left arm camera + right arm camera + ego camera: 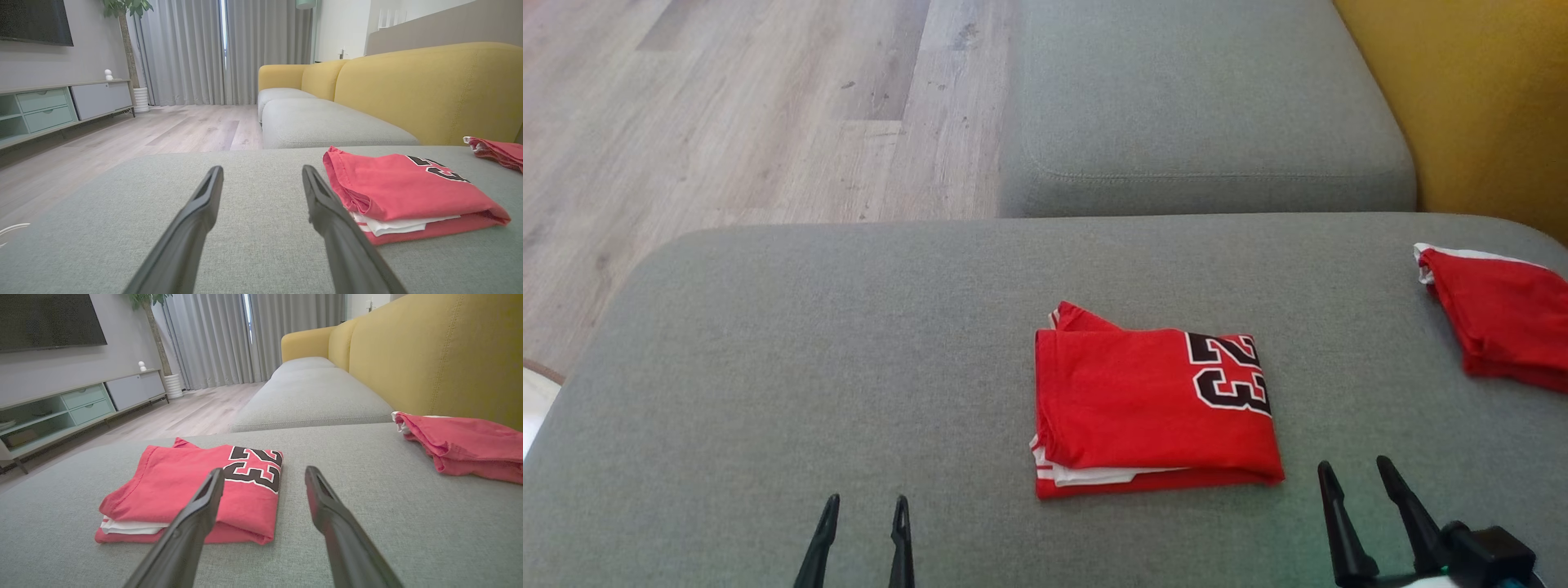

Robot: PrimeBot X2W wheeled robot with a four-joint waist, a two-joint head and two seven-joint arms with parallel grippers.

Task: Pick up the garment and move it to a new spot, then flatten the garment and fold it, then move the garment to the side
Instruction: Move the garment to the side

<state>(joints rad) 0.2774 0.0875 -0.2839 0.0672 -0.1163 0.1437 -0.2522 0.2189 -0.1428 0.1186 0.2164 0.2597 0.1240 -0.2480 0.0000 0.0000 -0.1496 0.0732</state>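
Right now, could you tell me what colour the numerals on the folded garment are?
Black numerals with white outlines; clearest in the head view.

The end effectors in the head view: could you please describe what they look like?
Both the left end effector and the right end effector have two long, slim, dark fingers tapering to pointed tips. The right one's fingers rise from a black blocky base with a small teal-green glow.

Domestic living room, identified by a yellow-backed sofa [429, 90] with grey cushions [1201, 98], wall-mounted television [49, 320], low cabinet [98, 98], full-length curtains [184, 53], potted plant [126, 6] and wood-plank floor [727, 106].
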